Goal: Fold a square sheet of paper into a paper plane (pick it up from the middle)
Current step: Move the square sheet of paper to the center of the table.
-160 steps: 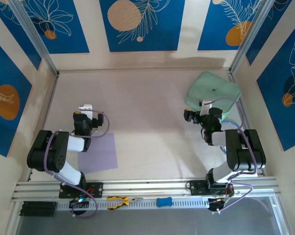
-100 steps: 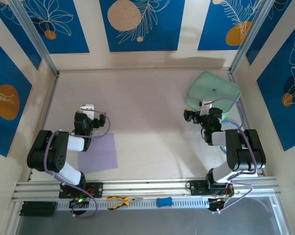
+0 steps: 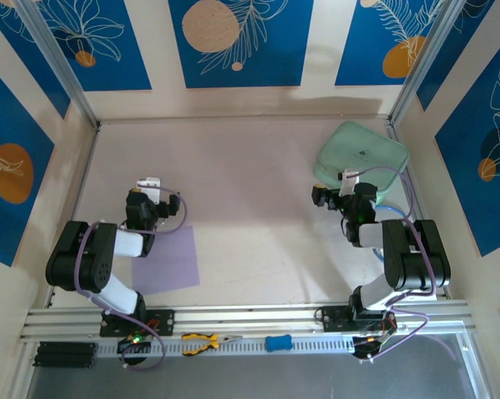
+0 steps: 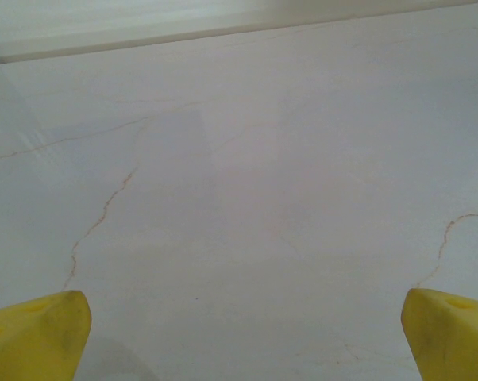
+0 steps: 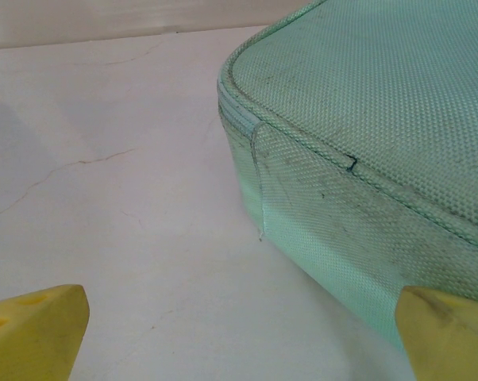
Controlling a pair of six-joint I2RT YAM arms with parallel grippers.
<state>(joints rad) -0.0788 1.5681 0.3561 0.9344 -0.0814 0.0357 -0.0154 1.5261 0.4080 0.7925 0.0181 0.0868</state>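
While the square sheet of paper (image 3: 169, 259) lies flat near-left, just nearer than your wide-spread left claw (image 3: 147, 184), and your right claw (image 3: 321, 197) gapes beside the mint-green case (image 3: 362, 154), you risk skidding or crumpling the thin sheet when pinching its middle.

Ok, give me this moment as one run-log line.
phase: pre-pick | square sheet of paper: flat, unfolded, untouched | left gripper: open, empty, over table | right gripper: open, empty, facing mint-green case
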